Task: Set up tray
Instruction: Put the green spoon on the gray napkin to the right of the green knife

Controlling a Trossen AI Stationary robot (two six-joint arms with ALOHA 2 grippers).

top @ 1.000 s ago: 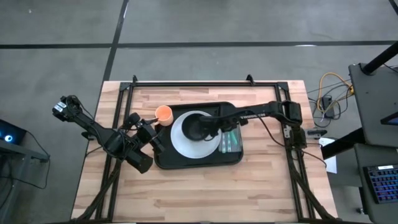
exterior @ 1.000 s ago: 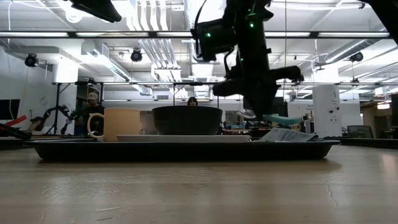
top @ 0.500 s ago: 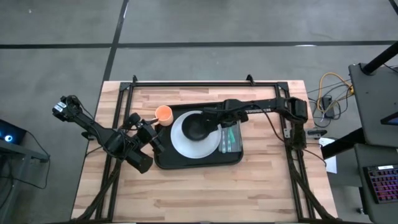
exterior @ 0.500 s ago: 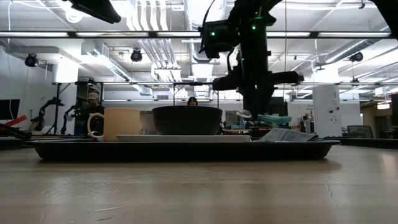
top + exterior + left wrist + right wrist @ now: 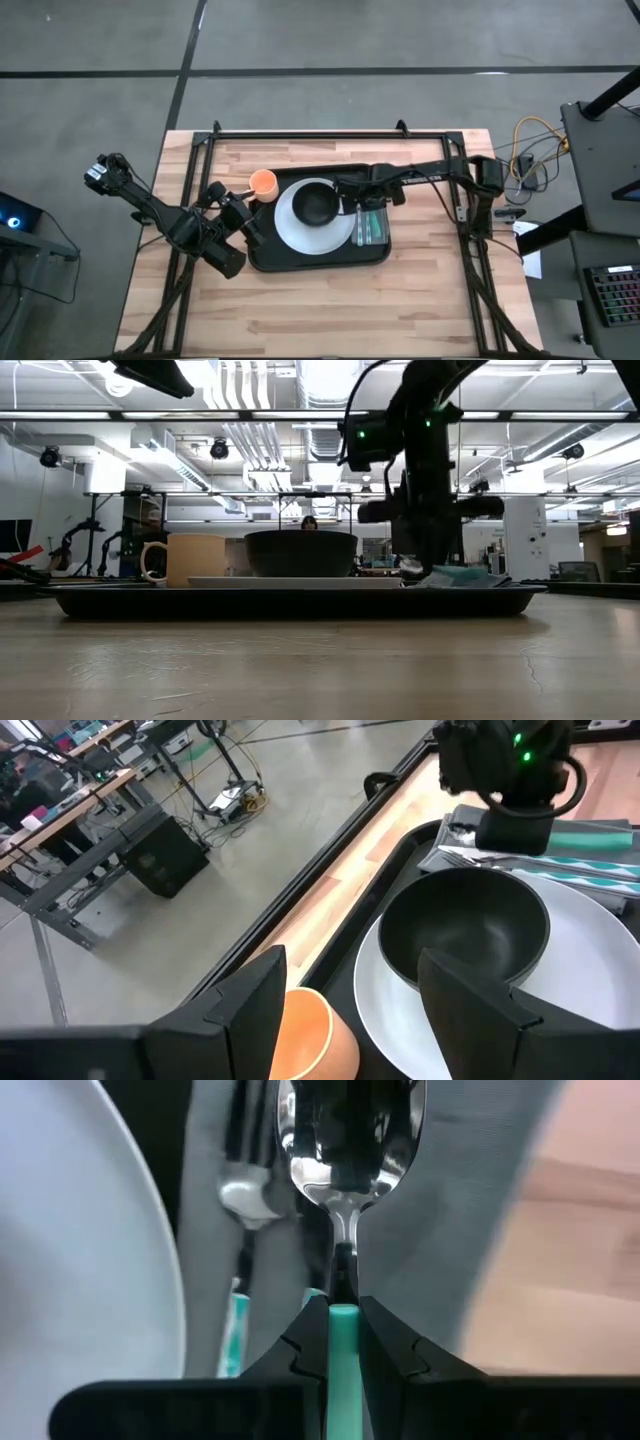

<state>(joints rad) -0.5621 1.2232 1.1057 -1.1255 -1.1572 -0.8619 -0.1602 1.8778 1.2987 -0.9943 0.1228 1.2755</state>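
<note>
The black tray [image 5: 300, 262] lies mid-table and carries a white plate [image 5: 292, 232] with a black bowl [image 5: 318, 205] on it. An orange cup [image 5: 264, 181] stands at the tray's far-left corner. A grey napkin [image 5: 372, 226] with teal-handled cutlery [image 5: 236, 1315] lies on the tray's right part. My right gripper [image 5: 361, 198] is over the napkin's far end, shut on a spoon [image 5: 350, 1130]. My left gripper [image 5: 249, 216] waits open at the tray's left edge, and in its wrist view [image 5: 350, 965] it faces the cup [image 5: 305, 1030] and the bowl [image 5: 465, 930]. My right gripper pinches the spoon's teal handle [image 5: 343, 1316] between its two fingers. It comes from above, and the spoon runs on ahead of the fingers with its shiny bowl end [image 5: 350, 1140] over the napkin [image 5: 460, 1170]. Whether the spoon rests on the napkin, I cannot tell.
Black rails [image 5: 330, 133] frame the wooden table top [image 5: 300, 300], and bare wood shows on the near side and at the right. In the low view the tray's rim [image 5: 300, 600] stands above the table. People and workbenches show in the room behind.
My right gripper, still shut on the spoon, has moved mainly down. It now stands low over the napkin. The bowl, plate and cup have stayed in place.
</note>
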